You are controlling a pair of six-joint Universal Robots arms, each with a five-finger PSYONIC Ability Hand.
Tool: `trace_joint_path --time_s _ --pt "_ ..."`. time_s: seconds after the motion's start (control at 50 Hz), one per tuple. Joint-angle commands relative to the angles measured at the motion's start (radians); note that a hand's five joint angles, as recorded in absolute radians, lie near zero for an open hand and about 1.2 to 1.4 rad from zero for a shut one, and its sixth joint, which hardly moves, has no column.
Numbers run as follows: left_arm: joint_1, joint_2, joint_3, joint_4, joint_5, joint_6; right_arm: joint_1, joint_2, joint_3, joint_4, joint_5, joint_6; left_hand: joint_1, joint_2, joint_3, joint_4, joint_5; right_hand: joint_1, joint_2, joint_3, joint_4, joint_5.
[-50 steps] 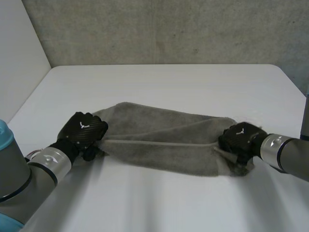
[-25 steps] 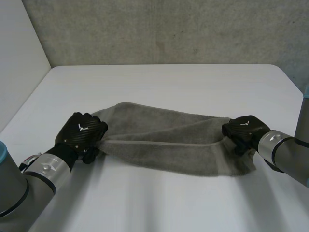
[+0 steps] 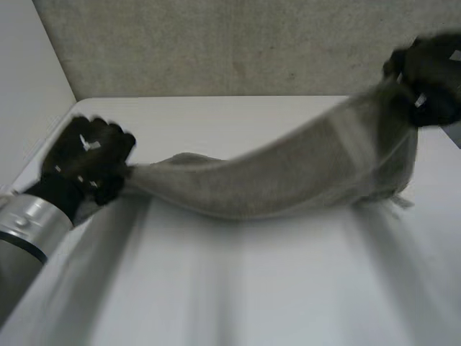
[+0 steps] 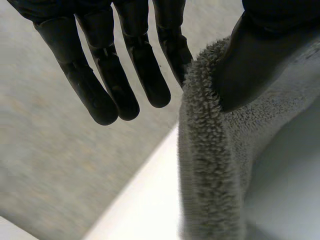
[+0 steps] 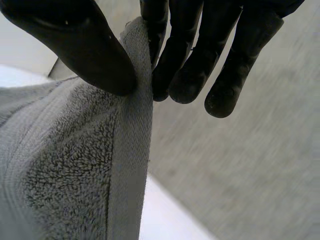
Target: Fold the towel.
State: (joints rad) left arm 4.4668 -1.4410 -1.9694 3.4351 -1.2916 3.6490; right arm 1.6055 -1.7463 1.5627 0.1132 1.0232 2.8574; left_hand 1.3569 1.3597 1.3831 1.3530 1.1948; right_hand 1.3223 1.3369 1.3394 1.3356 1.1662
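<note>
Over the white table [image 3: 238,288], the robot's black left hand [image 3: 88,158] pinches one end of a grey terry-cloth towel [image 3: 288,180] between thumb and fingers. The towel sags slightly between both hands. Higher, the black right hand [image 3: 431,72] pinches the other end. A clean fold likely needs both pinches firm and the ends level.

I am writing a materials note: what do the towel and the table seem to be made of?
Towel: grey terry cloth, probably cotton; it shows a looped pile and a flat woven band along its edge.
Table: smooth white top with a slight sheen, perhaps laminate; I cannot be sure.
</note>
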Motion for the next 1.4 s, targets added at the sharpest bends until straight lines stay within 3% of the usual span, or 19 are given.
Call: trace_joint_path --time_s 0.02,0.06,0.22,0.36,0.4,0.5,0.56,0.6,0.62,0.66,0.7,0.76,0.84,0.92,1.04,1.1,1.18,1.36,1.4 --pt "0.003 0.082 0.19 -0.177 0.0 0.0 -0.026 -0.01 -0.234 0.194 -0.023 0.008 0.039 0.037 0.013 0.043 0.027 0.074 0.059 0.057 0.061 0.056" --pt "0.0 0.074 0.213 -0.198 0.0 0.0 -0.024 0.1 -0.311 0.297 -0.015 -0.05 0.039 0.037 0.013 0.043 0.027 0.074 0.059 0.057 0.061 0.056" --pt "0.003 -0.116 0.267 -0.254 0.0 0.008 0.042 0.299 -0.329 0.444 0.035 -0.329 0.039 0.037 0.013 0.043 0.027 0.074 0.059 0.057 0.061 0.056" --pt "0.011 -0.237 0.28 -0.249 0.002 0.075 0.042 0.39 -0.28 0.418 0.078 -0.345 0.039 0.037 0.013 0.043 0.027 0.074 0.059 0.057 0.061 0.056" --pt "0.012 -0.338 0.337 -0.244 0.005 0.143 0.043 0.422 -0.283 0.385 0.075 -0.337 0.039 0.037 0.013 0.043 0.027 0.074 0.059 0.057 0.061 0.056" --pt "0.002 -0.494 0.527 -0.214 -0.006 0.183 0.1 0.498 -0.346 0.207 0.081 -0.325 0.039 0.037 0.013 0.043 0.027 0.074 0.059 0.057 0.061 0.056" --pt "-0.01 -0.548 0.711 -0.154 -0.017 0.181 0.16 0.505 -0.438 0.043 0.095 -0.285 0.039 0.037 0.013 0.043 0.027 0.074 0.059 0.057 0.061 0.056" --pt "-0.02 -0.556 0.819 -0.114 -0.035 0.178 0.206 0.493 -0.512 -0.196 0.135 -0.18 0.039 0.037 0.013 0.043 0.027 0.074 0.059 0.057 0.061 0.056" --pt "-0.032 -0.558 0.928 -0.067 -0.06 0.174 0.206 0.493 -0.512 -0.198 0.135 -0.179 0.039 0.037 0.013 0.043 0.027 0.074 0.059 0.057 0.061 0.056" --pt "-0.046 -0.556 1.023 -0.01 -0.081 0.168 0.217 0.421 -0.552 -0.46 0.228 0.009 0.039 0.037 0.013 0.043 0.027 0.074 0.059 0.057 0.061 0.056" --pt "-0.055 -0.552 1.098 0.045 -0.097 0.16 0.218 0.374 -0.558 -0.553 0.265 0.096 0.039 0.037 0.013 0.043 0.027 0.074 0.059 0.057 0.061 0.056" --pt "-0.069 -0.536 1.216 0.137 -0.103 0.119 0.196 0.323 -0.605 -0.549 0.279 0.213 0.039 0.037 0.013 0.043 0.027 0.074 0.059 0.057 0.061 0.056" --pt "-0.06 -0.535 1.265 0.156 -0.101 0.059 0.159 0.369 -0.658 -0.438 0.241 0.226 0.039 0.037 0.013 0.043 0.027 0.074 0.059 0.057 0.061 0.056" --pt "-0.041 -0.532 1.174 0.104 -0.1 0.023 0.16 0.406 -0.667 -0.307 0.174 0.165 0.039 0.037 0.013 0.043 0.027 0.074 0.059 0.057 0.061 0.056" --pt "0.003 -0.504 0.943 0.088 -0.078 0.025 0.16 0.451 -0.586 -0.268 0.049 0.062 0.039 0.037 0.013 0.043 0.027 0.074 0.059 0.057 0.061 0.056" --pt "0.022 -0.463 0.764 0.101 -0.017 0.026 0.16 0.462 -0.547 -0.27 0.029 0.043 0.039 0.037 0.013 0.043 0.027 0.074 0.059 0.057 0.061 0.056" --pt "0.054 -0.44 0.495 0.186 0.09 0.029 0.16 0.49 -0.407 -0.276 -0.005 -0.006 0.039 0.037 0.013 0.043 0.027 0.074 0.059 0.057 0.061 0.056" --pt "0.063 -0.476 0.178 0.404 0.121 0.057 0.16 0.588 -0.108 -0.311 -0.012 -0.174 0.039 0.037 0.013 0.043 0.027 0.074 0.059 0.057 0.061 0.056" --pt "0.065 -0.531 0.086 0.466 0.124 0.13 0.16 0.599 -0.033 -0.313 -0.011 -0.244 0.039 0.037 0.013 0.043 0.027 0.074 0.059 0.057 0.061 0.056"
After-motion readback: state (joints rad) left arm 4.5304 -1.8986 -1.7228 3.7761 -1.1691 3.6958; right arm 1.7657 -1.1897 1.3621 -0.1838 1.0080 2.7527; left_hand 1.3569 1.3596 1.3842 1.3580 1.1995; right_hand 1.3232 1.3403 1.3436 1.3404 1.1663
